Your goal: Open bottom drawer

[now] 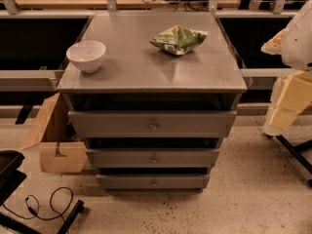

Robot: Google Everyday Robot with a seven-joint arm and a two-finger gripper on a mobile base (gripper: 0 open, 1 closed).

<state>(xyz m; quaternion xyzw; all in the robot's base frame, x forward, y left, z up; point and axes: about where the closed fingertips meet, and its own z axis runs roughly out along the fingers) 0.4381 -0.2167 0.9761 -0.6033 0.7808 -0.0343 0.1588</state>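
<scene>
The grey cabinet (151, 77) stands in the middle with three drawers stacked in its front. The bottom drawer (126, 181) is the narrowest and lowest one. It has a small brass knob (153, 183) at its centre, and its front sits in line with the cabinet, shut. The mid-sized drawer (122, 158) and the widest top drawer (112, 125) are above it, also shut. My gripper (285, 113) hangs at the right edge of the view on the white and pale yellow arm, well to the right of the cabinet and touching nothing.
A white bowl (86, 55) and a green snack bag (178, 39) lie on the cabinet top. A cardboard box (53, 140) leans at the cabinet's left. A black cable (46, 204) and a black frame (7, 172) lie on the floor at lower left. Black stand legs (295, 152) are at the right.
</scene>
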